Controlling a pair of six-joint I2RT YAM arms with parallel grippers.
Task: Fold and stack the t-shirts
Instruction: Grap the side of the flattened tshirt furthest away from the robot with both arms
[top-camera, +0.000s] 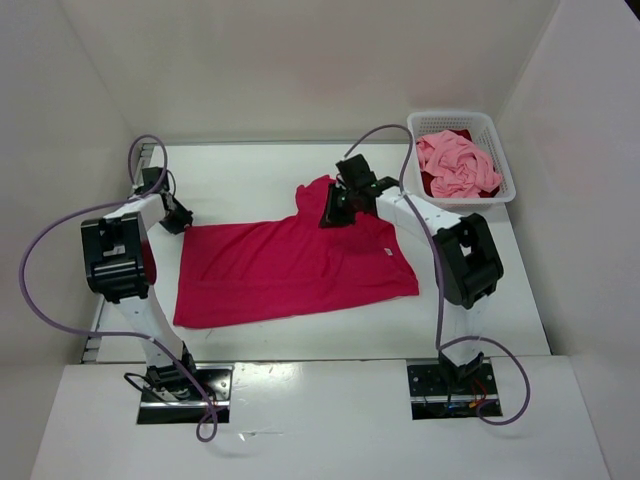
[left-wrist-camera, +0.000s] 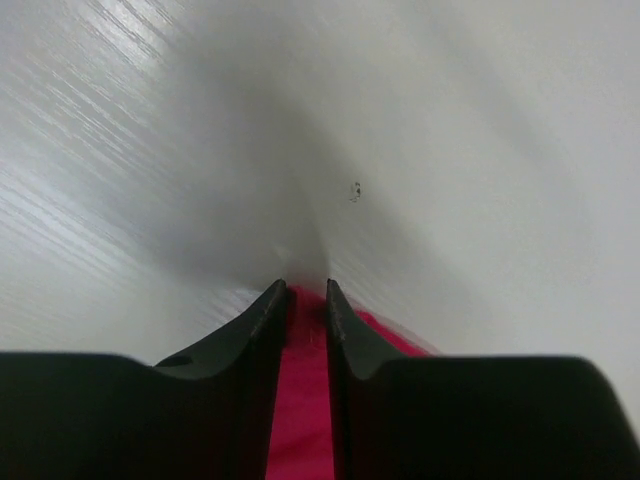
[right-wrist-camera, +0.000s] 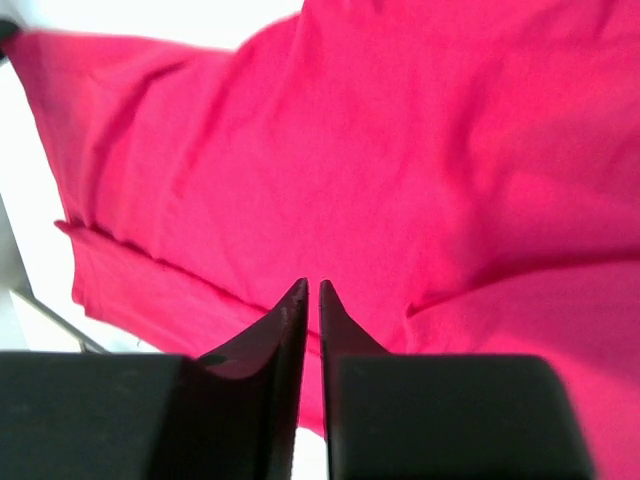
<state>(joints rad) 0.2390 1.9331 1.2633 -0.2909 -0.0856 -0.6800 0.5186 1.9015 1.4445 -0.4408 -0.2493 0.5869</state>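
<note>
The bright magenta-red t-shirt (top-camera: 290, 265) lies spread flat on the white table (top-camera: 250, 170). My left gripper (top-camera: 178, 220) is at its far left corner. In the left wrist view this gripper (left-wrist-camera: 307, 285) is closing on the shirt's edge (left-wrist-camera: 300, 400), with cloth between the fingers. My right gripper (top-camera: 330, 212) is over the shirt's far side by a raised sleeve. In the right wrist view it (right-wrist-camera: 312, 283) is shut with a hairline gap, and the shirt (right-wrist-camera: 400, 150) lies below it. The light pink t-shirt (top-camera: 455, 165) lies crumpled in the basket on the dark crimson t-shirt (top-camera: 432, 184).
The white lattice basket (top-camera: 470, 203) stands at the far right corner of the table. White walls close in the table on three sides. Purple cables loop off both arms. The arm bases sit at the near edge.
</note>
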